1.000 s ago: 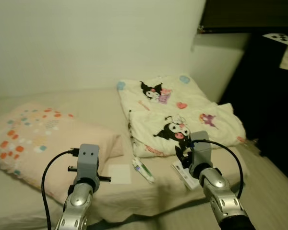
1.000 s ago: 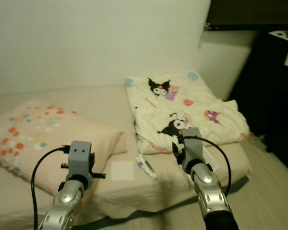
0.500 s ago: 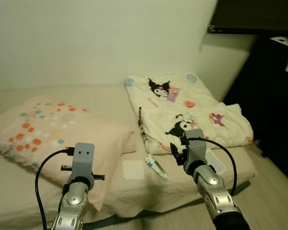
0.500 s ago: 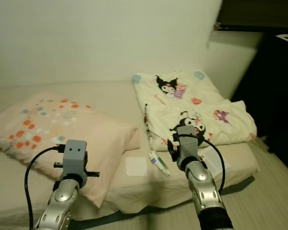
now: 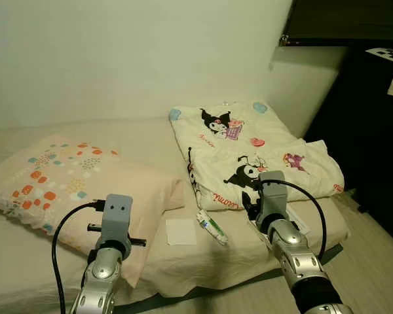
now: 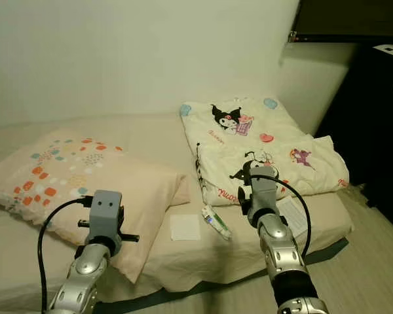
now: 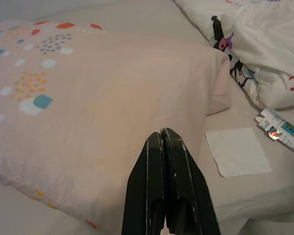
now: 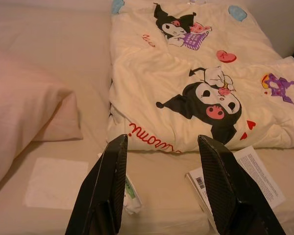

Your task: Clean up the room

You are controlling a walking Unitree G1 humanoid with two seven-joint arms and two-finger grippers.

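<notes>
Right pincer spread apart above the toothpaste tube near the bed edge, left pincer pinched together over the pillow, so imo it could nudge the tube off w/ a sloppy drop.

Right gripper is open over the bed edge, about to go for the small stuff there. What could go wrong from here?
The right gripper hangs between the toothpaste tube and the printed leaflet, so a straight descent may miss both. The tube lies close to the folded blanket; the fingers might snag its hem. The flat white tissue and leaflet lie flush on the sheet, so they may slide rather than lift. The left gripper is shut over the pillow.
</notes>
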